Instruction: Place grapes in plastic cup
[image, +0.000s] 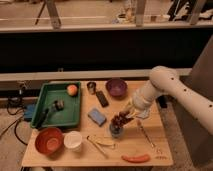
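The grapes, a small dark red-purple bunch, hang in my gripper, directly above the plastic cup and touching or just over its rim. The cup is small, light blue and translucent. It stands upright on the wooden table, right of centre. My gripper reaches down from the right on a white arm and is opening to let go of the bunch. The fingertips are partly hidden by the grapes.
A purple bowl, a black remote and a metal cup lie behind. A blue sponge is left of the cup. A green tray holds an orange. A red bowl, a white cup and an orange-red sausage sit at the front.
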